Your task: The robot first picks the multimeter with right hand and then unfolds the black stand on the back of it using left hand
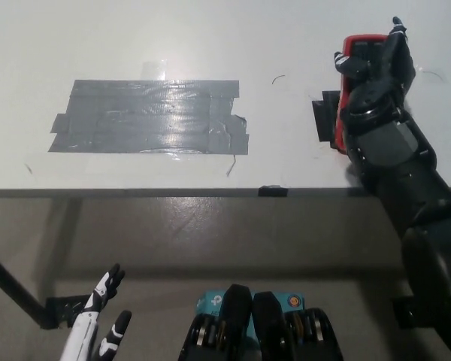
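While the black right hand [377, 71] lies draped over the red-cased multimeter [358, 50] at the far right of the table, its fingers run up along the device's right side and top and a thumb shows against the left edge of the red casing. Contact is plain, but whether those fingers are actually closed around the case or only resting on it, I cannot tell from this angle. The multimeter lies flat on the white tabletop [210, 37], near the far right corner of the picture, most of its body hidden beneath the hand; only the red top edge, the red left side and a dark panel show. Just beside the wrist, on the left, a small black rectangular patch [325, 119] sits on the surface, partly covered by the forearm. The black right arm comes in from the bottom right, crossing the near edge of the table.

Over at the middle left of the table, a broad patch of grey duct tape strips [150, 116] lies stuck flat, well apart from the multimeter. Down at the lower left, below the table edge, the white left hand [98, 320] hangs idle, fingers apart and holding nothing.
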Controlling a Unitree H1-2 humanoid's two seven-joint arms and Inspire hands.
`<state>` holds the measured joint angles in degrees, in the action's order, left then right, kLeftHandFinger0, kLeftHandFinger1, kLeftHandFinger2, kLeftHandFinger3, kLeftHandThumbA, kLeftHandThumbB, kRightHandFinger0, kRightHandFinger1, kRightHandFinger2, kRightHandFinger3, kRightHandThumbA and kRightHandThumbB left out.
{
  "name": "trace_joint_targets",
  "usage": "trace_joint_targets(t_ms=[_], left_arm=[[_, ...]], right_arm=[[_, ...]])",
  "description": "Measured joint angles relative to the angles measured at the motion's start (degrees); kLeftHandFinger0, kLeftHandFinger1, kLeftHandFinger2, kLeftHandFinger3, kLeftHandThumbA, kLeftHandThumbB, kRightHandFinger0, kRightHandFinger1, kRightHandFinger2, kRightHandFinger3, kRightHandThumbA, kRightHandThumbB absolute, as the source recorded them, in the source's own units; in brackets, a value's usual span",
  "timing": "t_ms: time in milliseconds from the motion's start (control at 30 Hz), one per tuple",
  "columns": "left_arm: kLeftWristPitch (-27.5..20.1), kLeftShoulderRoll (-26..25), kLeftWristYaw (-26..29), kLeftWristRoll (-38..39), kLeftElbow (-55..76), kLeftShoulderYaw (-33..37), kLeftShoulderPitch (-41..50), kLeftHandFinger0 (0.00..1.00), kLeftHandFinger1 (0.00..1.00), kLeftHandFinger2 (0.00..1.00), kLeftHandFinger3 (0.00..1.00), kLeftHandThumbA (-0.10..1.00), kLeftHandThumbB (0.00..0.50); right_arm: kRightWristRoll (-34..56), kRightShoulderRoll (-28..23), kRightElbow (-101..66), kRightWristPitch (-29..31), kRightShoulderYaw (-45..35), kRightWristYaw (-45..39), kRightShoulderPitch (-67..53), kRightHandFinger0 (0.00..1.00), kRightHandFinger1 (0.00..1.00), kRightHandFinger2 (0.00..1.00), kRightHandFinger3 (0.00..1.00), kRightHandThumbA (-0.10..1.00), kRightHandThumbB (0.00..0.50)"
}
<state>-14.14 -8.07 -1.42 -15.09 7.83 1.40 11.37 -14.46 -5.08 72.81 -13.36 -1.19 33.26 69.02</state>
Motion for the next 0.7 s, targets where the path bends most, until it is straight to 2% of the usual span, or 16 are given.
trace_joint_targets(t_ms=[67,133,167,233,300,333,367,467,500,567,600,633,667,700], left_arm=[[0.0,0.0,0.0,0.0,-0.01,0.0,-0.04,1.0,1.0,1.0,1.0,0.96,0.18],[0.0,0.0,0.0,0.0,-0.01,0.0,-0.1,1.0,1.0,1.0,1.0,0.96,0.179],[0.0,0.0,0.0,0.0,-0.01,0.0,-0.14,1.0,1.0,1.0,1.0,0.95,0.18],[0.0,0.0,0.0,0.02,-0.01,-0.02,-0.24,1.0,1.0,1.0,1.0,0.94,0.178],[0.01,-0.01,0.0,0.04,0.0,-0.02,-0.49,1.0,1.0,1.0,1.0,0.94,0.178],[0.0,-0.01,0.0,0.04,0.0,-0.03,-0.67,1.0,1.0,1.0,1.0,0.94,0.176],[0.0,-0.01,0.0,0.05,0.0,-0.03,-0.8,1.0,1.0,1.0,1.0,0.94,0.176],[0.05,-0.01,0.0,0.06,0.05,-0.03,-0.89,1.0,1.0,1.0,1.0,0.94,0.178],[0.07,-0.01,0.0,0.06,0.08,-0.04,-0.87,1.0,1.0,1.0,1.0,0.95,0.179],[0.16,-0.01,-0.01,0.05,0.23,-0.03,-0.9,1.0,1.0,1.0,1.0,0.95,0.178],[0.18,-0.01,-0.02,0.05,0.3,-0.04,-0.93,1.0,1.0,1.0,1.0,0.94,0.171],[0.19,-0.01,-0.02,0.05,0.34,-0.04,-0.93,1.0,1.0,1.0,1.0,0.94,0.17],[0.2,-0.01,-0.03,0.05,0.36,-0.03,-0.93,1.0,1.0,1.0,1.0,0.94,0.176],[0.2,-0.02,-0.03,0.05,0.37,-0.03,-0.93,1.0,1.0,1.0,1.0,0.94,0.175]], right_arm=[[0.01,-0.26,0.09,0.86,0.22,0.5,-0.54,0.02,0.08,0.16,0.23,-0.1,0.297],[0.02,-0.43,0.23,1.87,0.23,1.21,-1.3,0.01,0.07,0.15,0.22,-0.1,0.297],[0.02,-0.52,0.27,2.49,0.23,1.54,-1.61,0.1,0.16,0.19,0.15,-0.1,0.292],[0.22,-0.62,0.36,3.56,0.05,1.93,-1.75,0.11,0.14,0.17,0.1,-0.1,0.291],[0.47,-0.67,0.54,4.18,-0.26,2.08,-1.75,0.11,0.14,0.16,0.1,-0.1,0.29],[0.63,-0.67,0.69,4.52,-0.37,2.16,-1.76,0.04,0.04,0.06,0.06,-0.1,0.282],[0.78,-0.67,0.83,4.88,-0.44,2.22,-1.75,0.0,0.0,0.01,0.02,-0.1,0.28],[1.83,-0.65,0.94,6.19,-1.72,2.4,-1.78,0.0,0.0,0.0,0.01,-0.1,0.271],[2.12,-0.66,0.95,6.44,-2.08,2.43,-1.79,0.0,0.0,0.01,0.0,-0.1,0.25],[3.31,-0.6,0.93,7.47,-3.74,2.32,-1.8,0.0,0.02,0.3,0.15,-0.1,0.246],[3.9,-0.54,0.93,7.84,-4.44,2.22,-1.82,0.0,0.02,0.36,0.16,-0.1,0.224],[4.66,-0.47,0.82,8.28,-5.35,2.03,-1.86,0.0,0.03,0.47,0.26,-0.1,0.215],[5.39,-0.39,0.47,8.71,-6.39,1.78,-1.97,0.0,0.02,0.53,0.32,-0.1,0.207],[6.01,-0.32,0.0,9.0,-7.08,1.46,-2.12,0.0,0.07,0.6,0.39,-0.1,0.207]])
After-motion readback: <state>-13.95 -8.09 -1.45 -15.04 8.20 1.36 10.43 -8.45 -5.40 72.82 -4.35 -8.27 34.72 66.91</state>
